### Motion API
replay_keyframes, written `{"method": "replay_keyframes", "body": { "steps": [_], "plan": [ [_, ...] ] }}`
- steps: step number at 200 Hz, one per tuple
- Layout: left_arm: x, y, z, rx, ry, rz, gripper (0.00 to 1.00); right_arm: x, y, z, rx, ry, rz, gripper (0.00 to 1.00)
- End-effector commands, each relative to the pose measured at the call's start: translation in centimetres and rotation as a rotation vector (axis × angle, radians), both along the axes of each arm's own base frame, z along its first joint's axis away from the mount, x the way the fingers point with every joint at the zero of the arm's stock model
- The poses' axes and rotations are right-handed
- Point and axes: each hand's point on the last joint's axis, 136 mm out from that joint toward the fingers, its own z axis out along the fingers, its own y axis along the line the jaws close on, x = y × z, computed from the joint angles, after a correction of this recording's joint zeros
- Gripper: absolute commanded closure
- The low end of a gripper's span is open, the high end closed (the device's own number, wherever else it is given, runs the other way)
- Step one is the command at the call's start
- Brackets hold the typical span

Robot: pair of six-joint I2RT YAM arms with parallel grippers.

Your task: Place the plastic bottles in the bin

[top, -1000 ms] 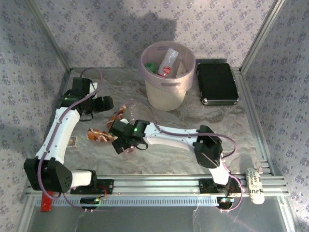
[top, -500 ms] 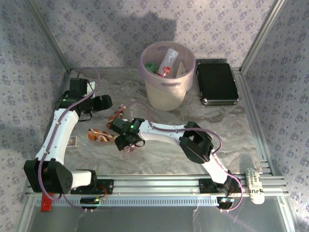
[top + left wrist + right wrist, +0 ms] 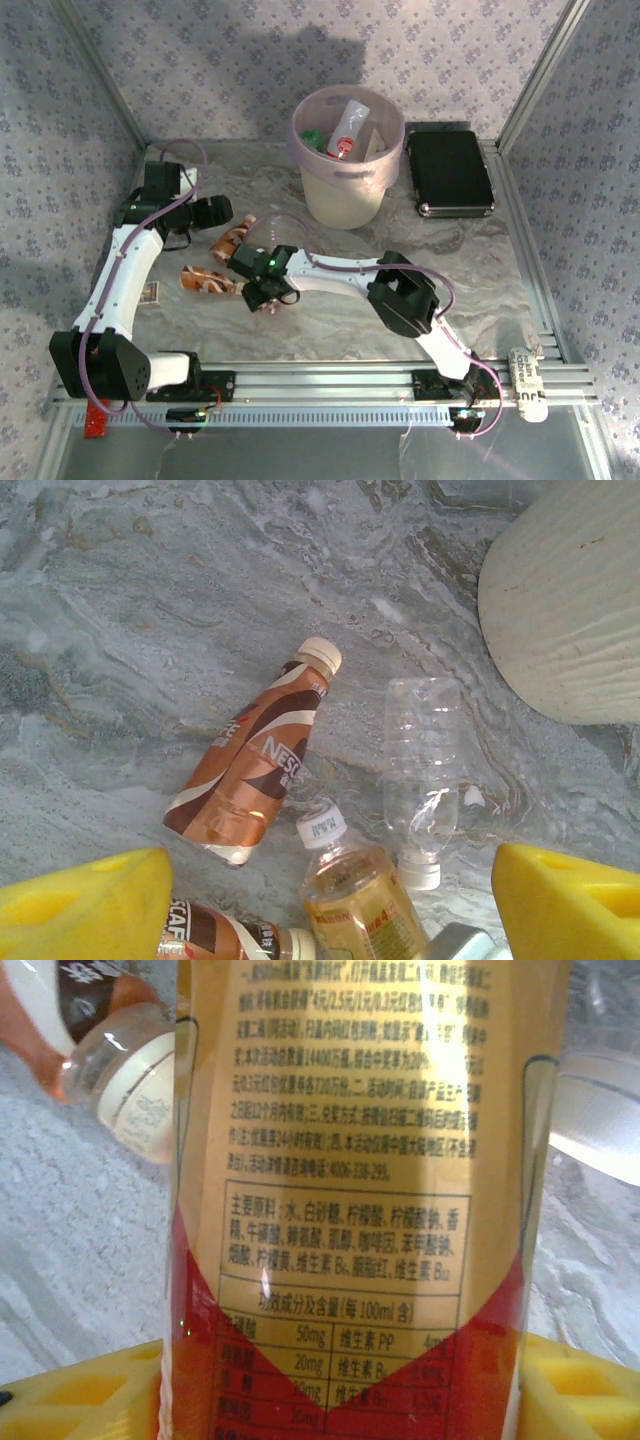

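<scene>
The bin (image 3: 345, 195) stands at the back centre with several bottles (image 3: 347, 130) inside. Loose plastic bottles lie left of centre. In the left wrist view these are a brown coffee bottle (image 3: 255, 770), a clear bottle (image 3: 422, 770), an amber bottle (image 3: 362, 895) and a second brown one (image 3: 215, 938). My left gripper (image 3: 330, 895) hovers open above them, beside the bin (image 3: 565, 610). My right gripper (image 3: 345, 1390) is low on the table (image 3: 262, 298), its yellow fingers (image 3: 70, 1395) against both sides of the amber bottle (image 3: 360, 1210).
A flat black case (image 3: 452, 170) lies right of the bin. A white labelled bottle (image 3: 527, 382) rests on the front rail at the right, and a red bar (image 3: 95, 420) at the front left. A small card (image 3: 150, 292) lies by the left arm.
My right gripper has come down onto the amber bottle and its fingers have closed in on it, while the right elbow swung left. The left arm has barely moved.
</scene>
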Motion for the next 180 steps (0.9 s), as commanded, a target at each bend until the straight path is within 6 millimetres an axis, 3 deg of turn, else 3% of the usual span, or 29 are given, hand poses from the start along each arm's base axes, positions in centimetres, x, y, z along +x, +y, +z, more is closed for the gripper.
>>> {"method": "replay_keyframes", "body": {
  "steps": [1,41,87,142,180],
  "plan": [
    [0.0,0.3,-0.5,0.001,0.001,0.010,0.16,0.2,-0.7,6.5,0.066,-0.078,0.030,0.39],
    [0.5,0.4,-2.1,0.001,0.020,0.033,0.16,0.2,-3.5,13.3,0.127,-0.142,0.051,0.41],
    [1.0,0.2,-4.1,-0.006,0.041,0.041,0.15,2.4,-9.5,21.4,0.182,-0.250,-0.001,0.43],
    [0.4,-0.7,-6.5,0.006,0.076,0.024,0.12,7.9,-17.5,30.6,0.196,-0.470,-0.167,0.43],
    [0.6,-0.8,-7.4,0.032,0.094,0.014,0.11,12.3,-22.4,34.9,0.223,-0.570,-0.314,0.44]
  ]
}}
